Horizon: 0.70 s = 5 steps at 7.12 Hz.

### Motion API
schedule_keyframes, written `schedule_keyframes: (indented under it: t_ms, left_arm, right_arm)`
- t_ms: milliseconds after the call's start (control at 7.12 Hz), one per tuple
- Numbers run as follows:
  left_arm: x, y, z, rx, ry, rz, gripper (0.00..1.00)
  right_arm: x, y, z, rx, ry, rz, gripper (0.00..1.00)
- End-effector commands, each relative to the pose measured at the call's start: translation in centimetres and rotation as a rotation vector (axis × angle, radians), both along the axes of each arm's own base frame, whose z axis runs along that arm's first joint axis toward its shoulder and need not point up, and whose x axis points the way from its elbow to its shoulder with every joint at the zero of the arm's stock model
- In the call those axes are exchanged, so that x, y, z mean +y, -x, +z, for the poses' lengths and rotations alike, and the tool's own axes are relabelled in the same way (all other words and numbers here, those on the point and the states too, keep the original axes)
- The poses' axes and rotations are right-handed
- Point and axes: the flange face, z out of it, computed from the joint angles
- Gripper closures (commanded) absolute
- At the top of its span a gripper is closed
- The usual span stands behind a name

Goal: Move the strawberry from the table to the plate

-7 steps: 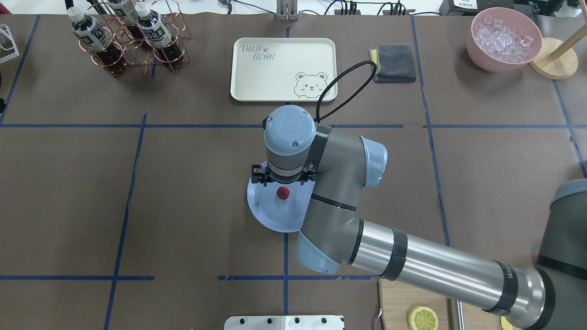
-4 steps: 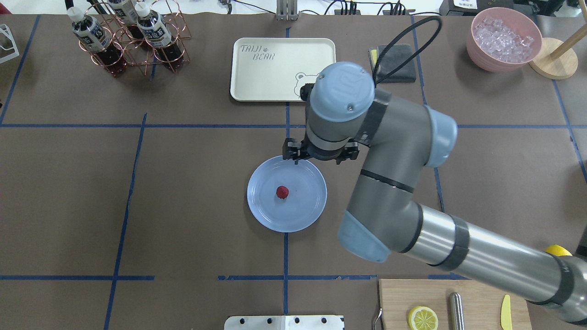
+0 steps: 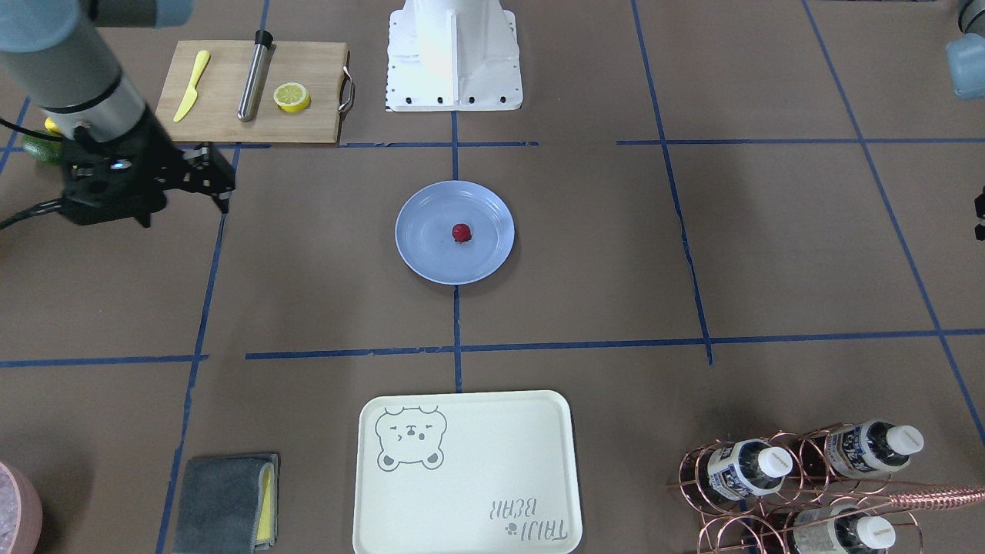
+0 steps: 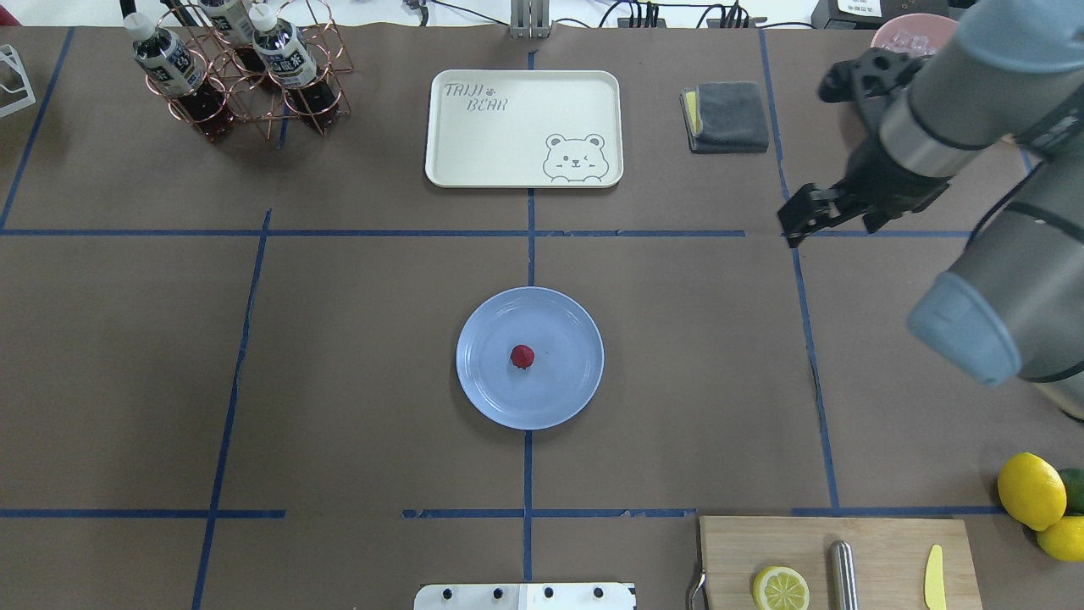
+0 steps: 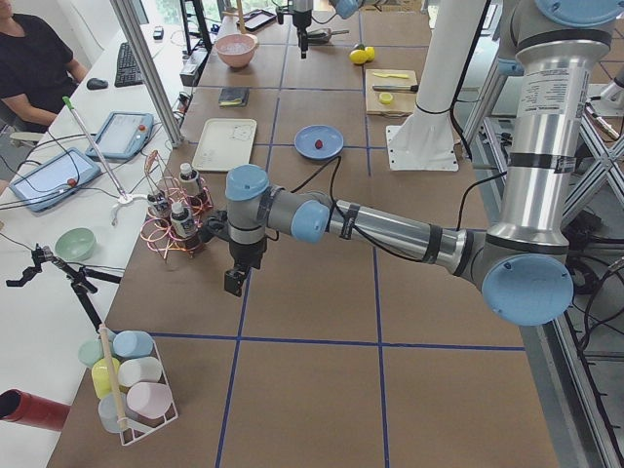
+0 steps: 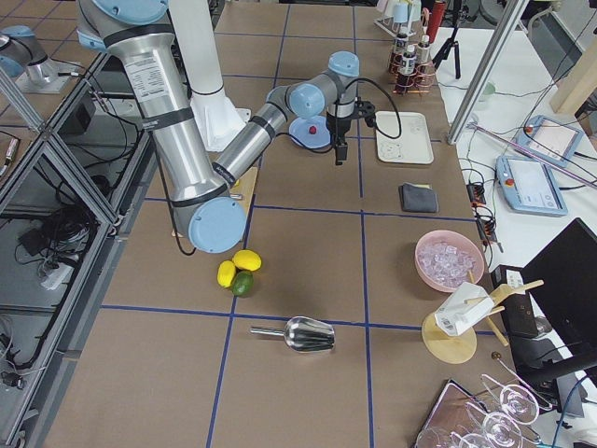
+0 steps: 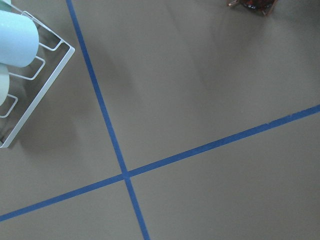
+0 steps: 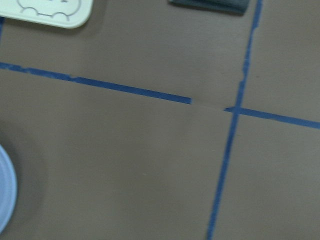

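Observation:
The strawberry (image 4: 522, 356) (image 3: 461, 232), small and dark red, lies near the middle of the light-blue plate (image 4: 567, 385) (image 3: 431, 254) at the centre of the table (image 4: 381, 339). My right gripper (image 3: 185, 209) hangs open and empty far to the plate's right, over a blue tape crossing. One finger (image 4: 798, 227) shows in the overhead view. The right wrist view shows the plate's rim (image 8: 6, 192). My left gripper (image 5: 234, 283) shows in the exterior left view, beyond the bottle rack. It is open.
A cream bear tray (image 4: 523, 127) and a grey cloth (image 4: 727, 116) lie at the far side. A copper bottle rack (image 4: 237, 76) stands far left. A cutting board (image 4: 881, 551) with a lemon half (image 4: 781, 588) and lemons (image 4: 1029, 490) sit near right.
My right arm has pulled away from the plate, rising and swinging right and toward the far side. The strawberry stays where it was on the plate.

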Motion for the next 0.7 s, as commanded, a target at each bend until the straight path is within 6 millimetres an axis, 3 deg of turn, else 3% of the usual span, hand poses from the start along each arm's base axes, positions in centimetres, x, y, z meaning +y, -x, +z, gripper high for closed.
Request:
schedule_keyframes:
  t_ms: [0,281,561]
  left_arm:
    - [1.3,1.9,2.2,0.021,0.028,0.000,0.00]
    - [3.8,4.5,5.0,0.043,0.090,-0.046,0.00]
    - [6.1,5.8,7.6,0.152,0.162,-0.068,0.00]
  right_arm:
    - [-1.0,-12.8,12.2,0.018,-0.006,-0.097,0.00]
    - [0.7,-21.3,21.2,0.031,0.033,-0.103,0.00]
    - [1.3,-26.9,28.9,-0.044,0.086,-0.058,0.00]
